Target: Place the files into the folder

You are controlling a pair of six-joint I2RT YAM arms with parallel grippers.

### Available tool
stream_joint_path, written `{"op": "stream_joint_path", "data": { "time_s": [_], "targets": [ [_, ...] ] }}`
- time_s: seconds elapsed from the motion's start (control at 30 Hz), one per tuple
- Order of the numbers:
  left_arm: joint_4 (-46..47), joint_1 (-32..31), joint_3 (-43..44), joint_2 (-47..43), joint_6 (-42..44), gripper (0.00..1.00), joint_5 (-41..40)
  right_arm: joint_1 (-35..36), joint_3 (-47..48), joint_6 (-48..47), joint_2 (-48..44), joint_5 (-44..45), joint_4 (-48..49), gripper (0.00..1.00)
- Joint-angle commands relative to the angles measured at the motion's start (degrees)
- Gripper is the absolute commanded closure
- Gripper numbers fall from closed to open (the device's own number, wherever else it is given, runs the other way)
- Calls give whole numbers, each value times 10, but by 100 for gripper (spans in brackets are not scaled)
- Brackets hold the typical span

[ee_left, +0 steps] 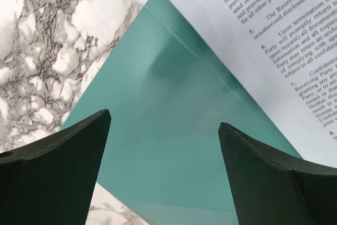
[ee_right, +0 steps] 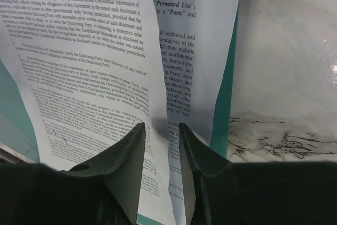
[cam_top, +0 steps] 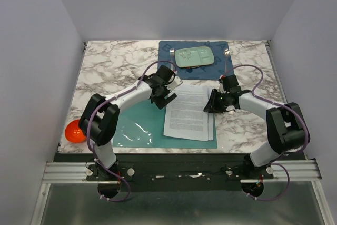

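The teal folder (cam_top: 137, 127) lies open on the marble table, near the front. The files (cam_top: 188, 111), white printed sheets, rest on its right leaf, slightly fanned. My left gripper (cam_top: 162, 98) hovers over the folder's top edge just left of the files, wide open and empty; in its wrist view (ee_left: 163, 125) only bare folder (ee_left: 174, 109) lies between the fingers, with the files (ee_left: 274, 30) at upper right. My right gripper (cam_top: 209, 105) sits at the files' right edge. Its jaws (ee_right: 162, 126) stand narrowly apart astride the raised edge of the top sheet (ee_right: 84, 77), above a lower sheet (ee_right: 195, 35).
A pale green plate (cam_top: 195, 56) sits on a dark blue placemat (cam_top: 168, 51) at the back, with cutlery (cam_top: 226, 54) beside it. An orange-red round object (cam_top: 75, 131) lies at the table's left front corner. Grey walls enclose three sides.
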Motion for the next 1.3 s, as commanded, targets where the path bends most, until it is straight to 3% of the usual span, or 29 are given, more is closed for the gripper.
{"op": "stream_joint_path", "data": {
  "time_s": [0.0, 0.3, 0.4, 0.57, 0.7, 0.9, 1.1, 1.27],
  "targets": [
    [-10, 17, -34, -53, 16, 1, -13, -5, -10, 3, 16, -10, 13, 60],
    [19, 63, -103, -72, 36, 1, -26, -4, -14, 11, 17, -29, 34, 65],
    [31, 67, -116, -69, 37, 1, -32, -4, -15, 14, 12, -38, 38, 73],
    [25, 86, -101, -68, 34, 2, -12, -5, -13, 23, 4, -57, 46, 99],
    [-8, 109, -66, -95, 30, 1, 20, -3, -11, 21, -21, -76, 54, 99],
    [-82, 199, -18, -148, 41, 1, 65, 4, 10, -2, -89, -109, 60, 99],
    [-77, 314, -77, -171, 92, 1, 62, 60, 91, -33, -105, -104, 22, 99],
    [-68, 356, -131, -184, 129, 1, 80, 132, 156, -69, -70, -63, -12, 100]
  ]
}}
